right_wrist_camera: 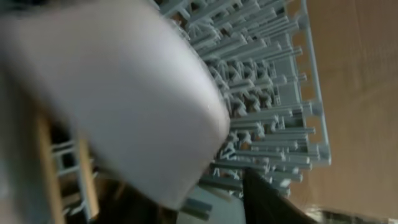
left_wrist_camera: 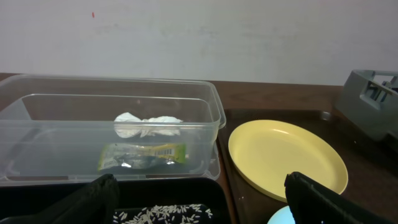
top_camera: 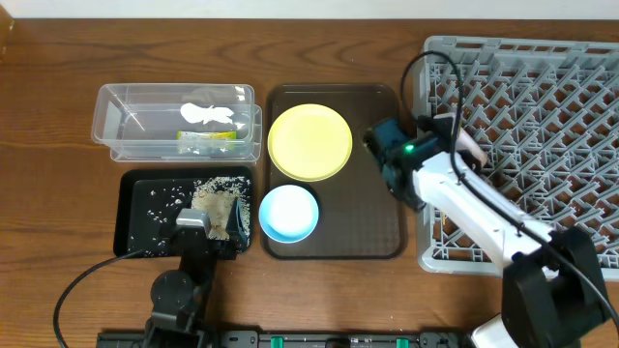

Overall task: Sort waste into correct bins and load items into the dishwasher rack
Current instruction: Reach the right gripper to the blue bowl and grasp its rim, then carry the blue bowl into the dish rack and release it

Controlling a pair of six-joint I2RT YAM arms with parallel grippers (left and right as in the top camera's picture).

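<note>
Overhead, the left gripper (top_camera: pixel 198 232) hangs over the black tray (top_camera: pixel 135 208) at 8 o'clock, its fingers (left_wrist_camera: pixel 93 199) spread wide and empty above the rice scraps (top_camera: pixel 222 186). At 10 o'clock the clear tub (top_camera: pixel 111 126) holds the paper scrap (top_camera: pixel 206 113) and the wrapper (top_camera: pixel 205 137). The yellow plate (top_camera: pixel 309 142) and blue bowl (top_camera: pixel 288 213) sit on the brown tray (top_camera: pixel 372 222). Toward 3 o'clock the right gripper (top_camera: pixel 455 135) is opening at the white bowl (right_wrist_camera: pixel 124 93), which is blurred, over the left edge of the rack (top_camera: pixel 542 106).

Wooden table (top_camera: pixel 48 58), clear tub (top_camera: pixel 174 89), black tray (top_camera: pixel 124 213) beside it, brown serving tray (top_camera: pixel 368 222) centre, grey dishwasher rack (top_camera: pixel 542 97) right
</note>
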